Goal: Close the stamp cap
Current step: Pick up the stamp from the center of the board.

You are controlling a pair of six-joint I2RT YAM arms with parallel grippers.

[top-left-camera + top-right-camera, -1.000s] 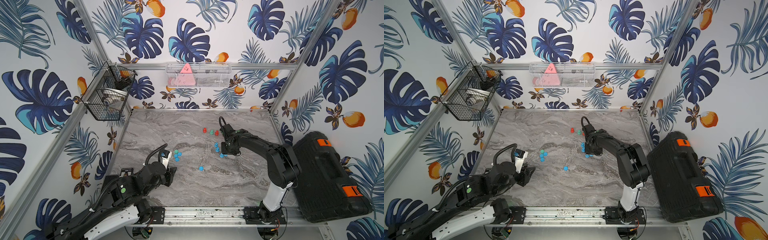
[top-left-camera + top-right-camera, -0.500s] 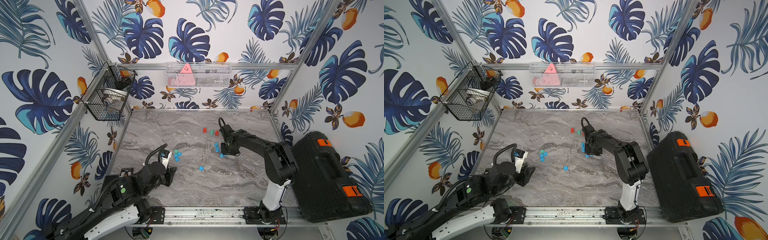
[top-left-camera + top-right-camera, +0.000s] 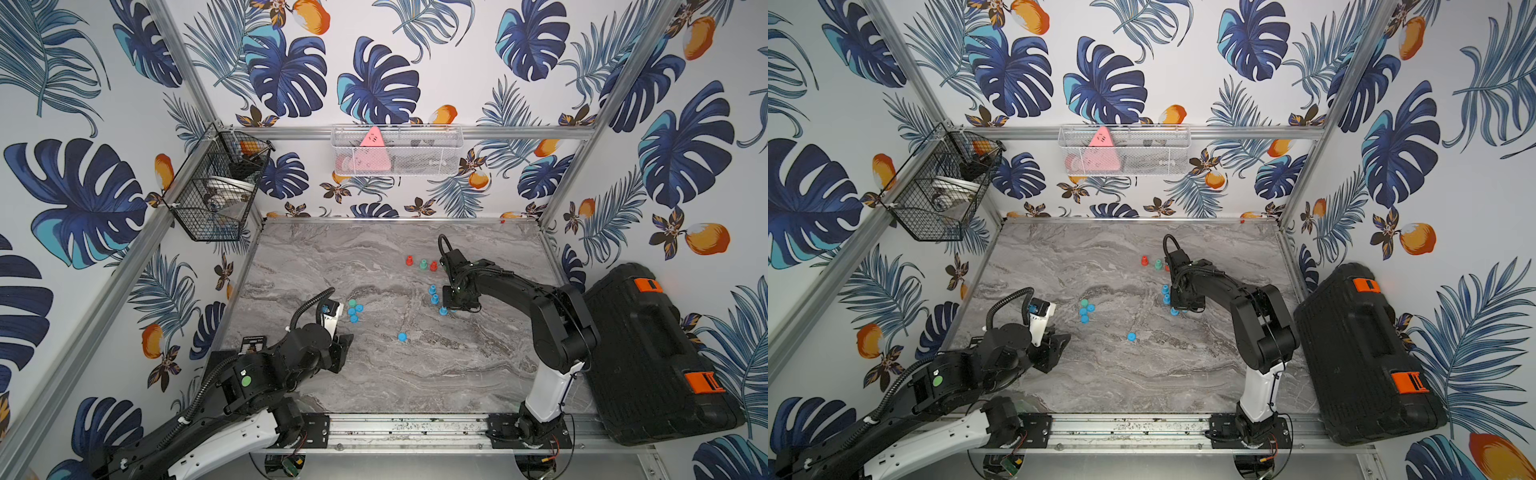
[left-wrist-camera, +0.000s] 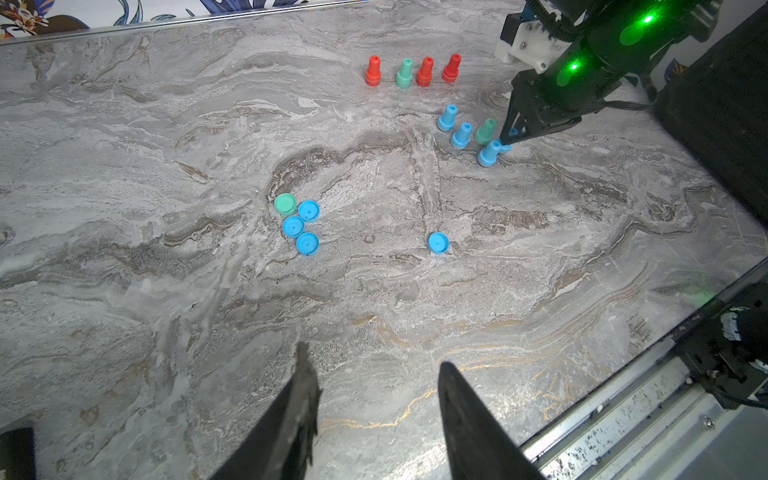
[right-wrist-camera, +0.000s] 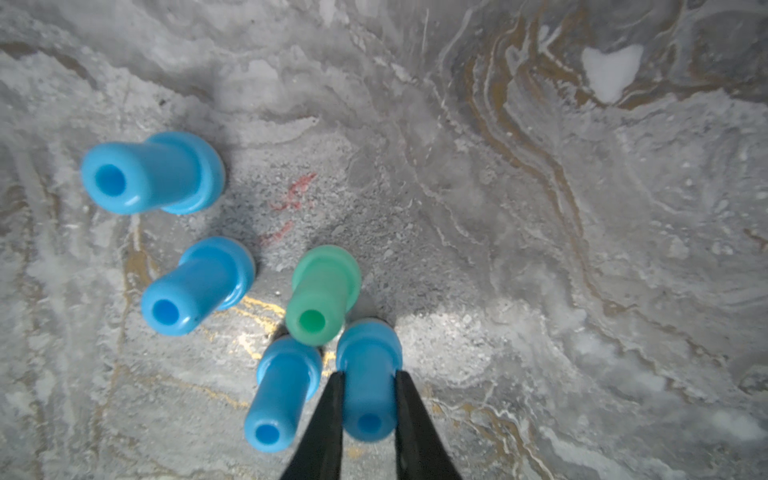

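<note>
My right gripper (image 5: 368, 372) is shut on the stem of a blue stamp (image 5: 368, 401) standing on the marble table (image 3: 436, 374). Beside it stand a green stamp (image 5: 322, 291) and three more blue stamps (image 5: 282, 395). In both top views the right gripper (image 3: 455, 307) (image 3: 1188, 309) points down at this cluster. Loose caps lie apart: a green cap (image 4: 285, 204), three blue caps (image 4: 293, 226) clustered with it, and a lone blue cap (image 4: 438, 242). My left gripper (image 4: 374, 355) hovers open and empty near the table's front left (image 3: 340, 353).
A row of three red stamps and one green one (image 4: 404, 74) stands behind the blue cluster. A black case (image 3: 648, 353) sits off the right edge. A black wire basket (image 3: 216, 187) and a white mesh basket (image 3: 397, 151) hang on the walls.
The right gripper's jaws have shut onto the blue stamp's stem. The left arm has not moved.
</note>
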